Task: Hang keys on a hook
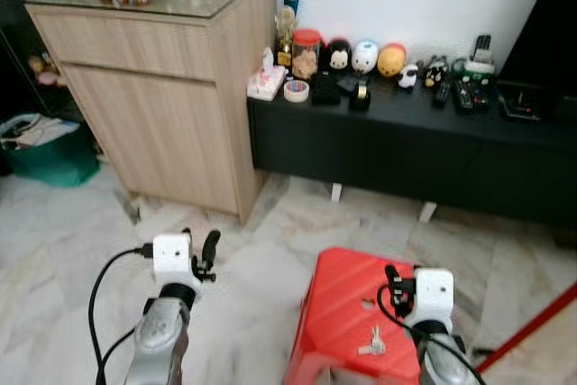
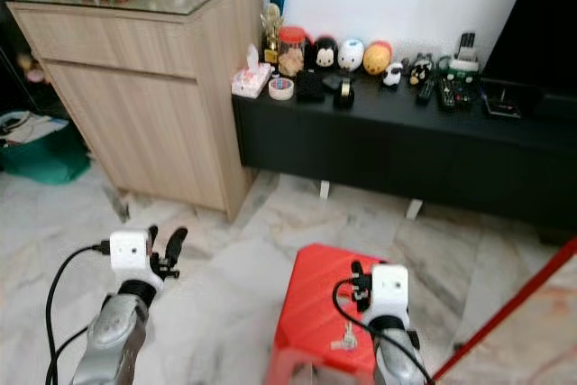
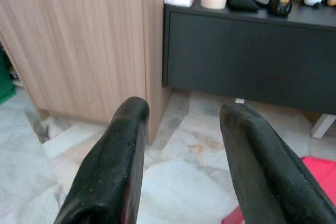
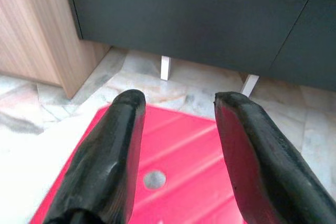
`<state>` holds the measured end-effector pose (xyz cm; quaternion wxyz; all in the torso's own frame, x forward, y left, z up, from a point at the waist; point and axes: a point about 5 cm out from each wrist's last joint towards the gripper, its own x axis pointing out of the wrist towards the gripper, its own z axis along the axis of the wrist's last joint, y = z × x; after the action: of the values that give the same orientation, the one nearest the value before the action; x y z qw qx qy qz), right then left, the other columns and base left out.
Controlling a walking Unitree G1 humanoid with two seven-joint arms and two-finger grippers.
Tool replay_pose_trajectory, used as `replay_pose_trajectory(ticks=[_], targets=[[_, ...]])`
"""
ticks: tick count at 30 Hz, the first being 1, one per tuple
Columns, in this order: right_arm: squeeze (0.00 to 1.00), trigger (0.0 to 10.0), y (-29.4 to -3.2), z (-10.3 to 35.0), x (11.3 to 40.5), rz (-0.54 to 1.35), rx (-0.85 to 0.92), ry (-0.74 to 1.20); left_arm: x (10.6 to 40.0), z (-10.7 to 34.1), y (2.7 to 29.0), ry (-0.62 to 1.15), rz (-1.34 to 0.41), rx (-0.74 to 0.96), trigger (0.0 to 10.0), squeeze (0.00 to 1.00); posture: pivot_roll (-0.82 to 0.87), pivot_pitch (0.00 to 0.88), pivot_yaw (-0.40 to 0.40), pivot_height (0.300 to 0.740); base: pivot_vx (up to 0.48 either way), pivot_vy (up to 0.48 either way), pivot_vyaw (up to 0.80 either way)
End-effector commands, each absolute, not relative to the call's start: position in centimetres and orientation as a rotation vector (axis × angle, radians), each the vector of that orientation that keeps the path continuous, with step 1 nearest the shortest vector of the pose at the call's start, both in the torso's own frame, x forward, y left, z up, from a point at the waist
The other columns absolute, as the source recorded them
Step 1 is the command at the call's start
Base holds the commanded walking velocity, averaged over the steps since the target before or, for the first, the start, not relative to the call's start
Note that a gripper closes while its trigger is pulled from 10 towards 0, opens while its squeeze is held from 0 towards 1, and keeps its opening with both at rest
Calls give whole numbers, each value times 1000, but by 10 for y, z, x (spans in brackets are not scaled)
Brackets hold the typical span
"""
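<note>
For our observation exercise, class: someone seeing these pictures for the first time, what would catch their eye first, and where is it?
The bright red stool on the pale marble floor stands out first, with a small set of keys lying on its top, just beside the right pincer. Next comes the row of colourful round toys along the black low cabinet against the wall.

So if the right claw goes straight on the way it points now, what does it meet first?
Probably the red stool: the open right claw points down over its top. If it passed above the far edge, the marble floor before the black cabinet comes next; depth is unclear.
</note>
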<state>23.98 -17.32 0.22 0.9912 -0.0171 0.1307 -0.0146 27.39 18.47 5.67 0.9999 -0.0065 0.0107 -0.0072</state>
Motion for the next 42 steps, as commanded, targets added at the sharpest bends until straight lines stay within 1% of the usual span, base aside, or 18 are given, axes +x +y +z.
replay_pose_trajectory(ticks=[1,21,27,42], targets=[[0,10000,-174,6,242,-27,-33,252,273,52,184,49,-12,-17,10000,0,20,0,-16,646,0,0,0],[0,10000,-172,-6,242,6,-24,342,275,50,178,63,-27,-30,10000,0,16,0,-16,646,0,0,0],[0,10000,-172,-11,241,11,-28,366,275,49,177,68,-32,-30,10000,0,13,0,-15,612,0,0,0],[0,10000,-175,-12,243,2,-28,357,272,43,175,94,-50,-37,10000,0,1,0,-16,612,0,0,0]])
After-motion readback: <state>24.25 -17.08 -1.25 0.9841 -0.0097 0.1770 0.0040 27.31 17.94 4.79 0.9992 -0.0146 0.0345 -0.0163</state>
